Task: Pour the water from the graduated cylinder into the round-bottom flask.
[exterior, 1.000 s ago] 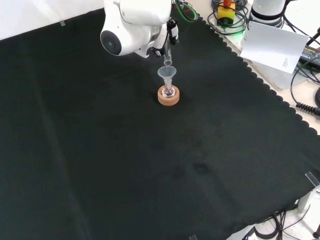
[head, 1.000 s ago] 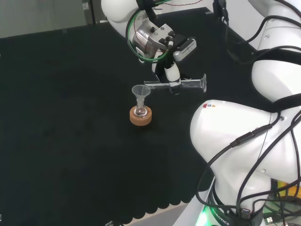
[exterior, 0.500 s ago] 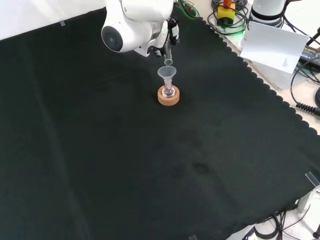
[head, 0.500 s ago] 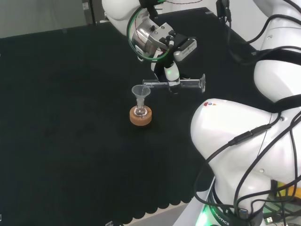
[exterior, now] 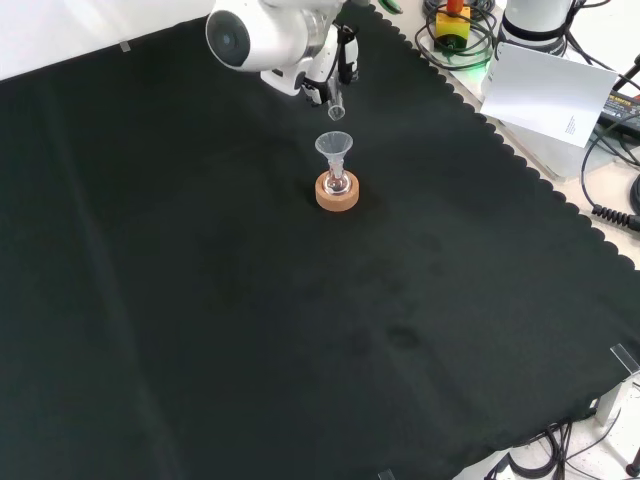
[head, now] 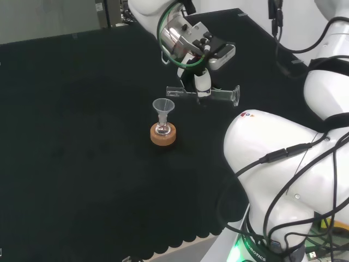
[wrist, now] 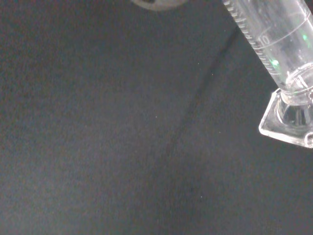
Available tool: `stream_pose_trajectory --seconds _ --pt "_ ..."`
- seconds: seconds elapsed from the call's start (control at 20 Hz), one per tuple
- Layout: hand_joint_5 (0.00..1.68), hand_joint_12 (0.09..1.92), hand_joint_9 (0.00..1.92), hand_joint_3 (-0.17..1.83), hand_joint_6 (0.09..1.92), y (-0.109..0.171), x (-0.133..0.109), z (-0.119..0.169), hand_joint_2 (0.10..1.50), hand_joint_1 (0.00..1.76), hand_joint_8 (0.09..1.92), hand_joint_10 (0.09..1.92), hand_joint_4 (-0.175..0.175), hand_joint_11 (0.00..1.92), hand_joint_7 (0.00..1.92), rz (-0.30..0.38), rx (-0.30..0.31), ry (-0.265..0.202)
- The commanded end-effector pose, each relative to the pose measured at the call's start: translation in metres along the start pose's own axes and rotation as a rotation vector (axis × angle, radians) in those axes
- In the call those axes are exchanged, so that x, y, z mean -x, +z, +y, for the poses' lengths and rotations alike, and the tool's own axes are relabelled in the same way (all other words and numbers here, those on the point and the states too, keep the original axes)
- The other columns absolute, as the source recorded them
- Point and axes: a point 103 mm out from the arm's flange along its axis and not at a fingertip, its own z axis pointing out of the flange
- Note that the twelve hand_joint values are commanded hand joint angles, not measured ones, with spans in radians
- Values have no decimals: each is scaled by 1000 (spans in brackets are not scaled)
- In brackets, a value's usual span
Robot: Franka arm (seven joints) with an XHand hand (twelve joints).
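The graduated cylinder [head: 203, 93] is held level, pinched by the fingers [head: 202, 83]; the funnel [head: 163, 107] and round-bottom flask [head: 162, 130] are seen below them.

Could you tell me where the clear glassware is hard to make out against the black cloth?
Head view: the clear graduated cylinder is faint but traceable. Front view: only its mouth shows, above the clear funnel. Wrist view: cylinder markings and base are plain, with a green glint.
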Motion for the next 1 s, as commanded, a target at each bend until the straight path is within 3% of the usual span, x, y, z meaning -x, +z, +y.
stream_pose_trajectory --seconds 0.05,0.25,0.65,1.0 --pt "1061 776 1232 0 846 19 16 -6 1044 1395 965 654 -175 1225 991 65 219 -82" --pt "1061 776 1230 0 846 27 31 -2 1045 1395 966 655 -175 1225 991 151 386 -120" --pt "1059 777 1227 1 849 21 46 21 1046 1395 969 660 -175 1225 989 295 602 -213" --pt "1058 778 1225 0 851 6 54 39 1046 1395 970 664 -175 1225 989 350 713 -250"
